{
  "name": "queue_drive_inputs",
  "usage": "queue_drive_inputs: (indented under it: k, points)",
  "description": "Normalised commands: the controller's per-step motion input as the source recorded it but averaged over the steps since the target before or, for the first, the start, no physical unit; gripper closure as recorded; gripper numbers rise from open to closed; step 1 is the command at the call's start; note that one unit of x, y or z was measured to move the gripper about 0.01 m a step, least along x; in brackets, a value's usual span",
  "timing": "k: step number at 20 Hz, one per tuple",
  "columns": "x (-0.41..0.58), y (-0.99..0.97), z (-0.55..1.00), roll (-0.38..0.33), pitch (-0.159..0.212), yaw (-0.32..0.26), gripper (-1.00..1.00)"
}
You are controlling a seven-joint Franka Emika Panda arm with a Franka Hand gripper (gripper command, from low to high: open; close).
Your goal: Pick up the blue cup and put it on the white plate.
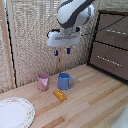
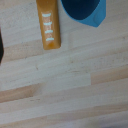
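The blue cup (image 1: 64,81) stands upright on the wooden table, its handle turned toward the exterior view's right. In the wrist view only part of the blue cup (image 2: 85,11) shows, cut off by the frame's edge. The white plate (image 1: 15,112) with a patterned rim lies at the exterior view's lower left, well apart from the cup. High above the cup hangs my gripper (image 1: 62,51), open, with nothing between its dark fingers. The wrist view shows only a sliver of one fingertip.
A pink cup (image 1: 43,81) stands just to the exterior view's left of the blue one. An orange bar (image 1: 60,95) (image 2: 49,27) lies in front of the blue cup. A brown drawer cabinet (image 1: 111,45) stands at the back right, and a woven screen (image 1: 35,35) lies behind.
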Motion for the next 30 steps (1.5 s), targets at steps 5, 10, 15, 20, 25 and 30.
queue_drive_inputs:
  k: [5, 10, 15, 20, 25, 30]
  points:
    - [0.105, -0.55, -0.12, 0.069, 0.0, 0.1, -1.0]
    - [0.127, -0.57, -0.08, 0.084, 0.0, 0.109, -1.0]
    - [0.053, -0.31, -0.19, 0.036, 0.004, 0.063, -1.0]
    - [0.021, -0.02, -0.35, 0.0, 0.024, -0.021, -1.0]
    - [0.161, 0.0, -0.44, -0.008, 0.015, -0.03, -1.0]
    - [0.286, -0.06, -0.42, -0.001, 0.039, 0.015, -1.0]
